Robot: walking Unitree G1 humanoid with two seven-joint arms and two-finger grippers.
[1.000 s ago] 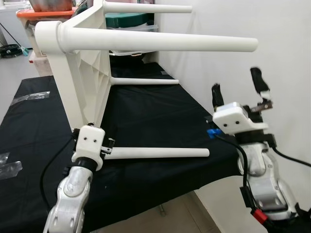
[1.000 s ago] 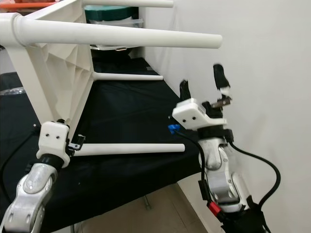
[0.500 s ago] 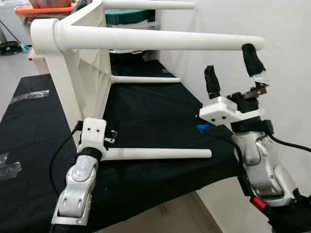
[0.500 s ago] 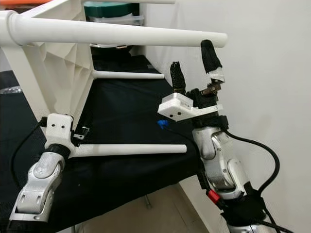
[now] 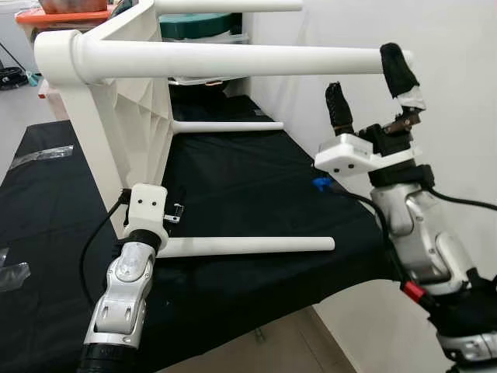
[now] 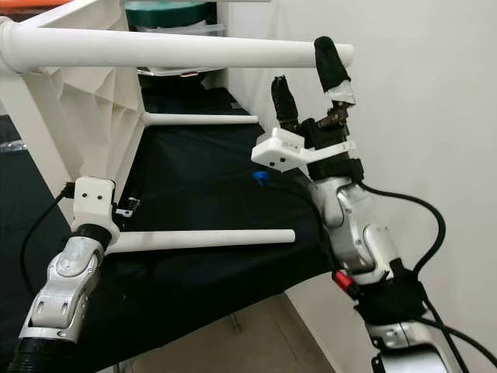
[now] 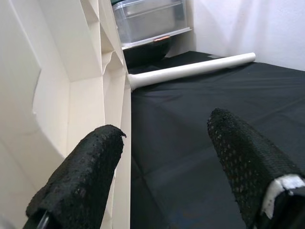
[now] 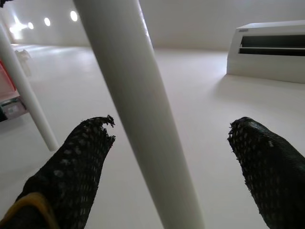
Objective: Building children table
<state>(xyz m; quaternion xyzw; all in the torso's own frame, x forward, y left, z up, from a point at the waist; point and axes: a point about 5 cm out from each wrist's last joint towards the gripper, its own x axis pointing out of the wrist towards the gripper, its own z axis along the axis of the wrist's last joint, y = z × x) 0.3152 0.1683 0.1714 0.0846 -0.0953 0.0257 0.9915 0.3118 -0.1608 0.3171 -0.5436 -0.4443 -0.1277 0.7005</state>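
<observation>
Right gripper [image 5: 371,85], jaws wide, under upper table leg [image 5: 233,61] tip; left gripper [image 7: 190,176] jaws wide, empty.

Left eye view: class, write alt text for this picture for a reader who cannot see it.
A white children's table lies on its side on a black-covered surface. The robot's right hand reaches up with open fingers around the end of the upper leg, while its left hand sits at the base of the lower leg.
</observation>
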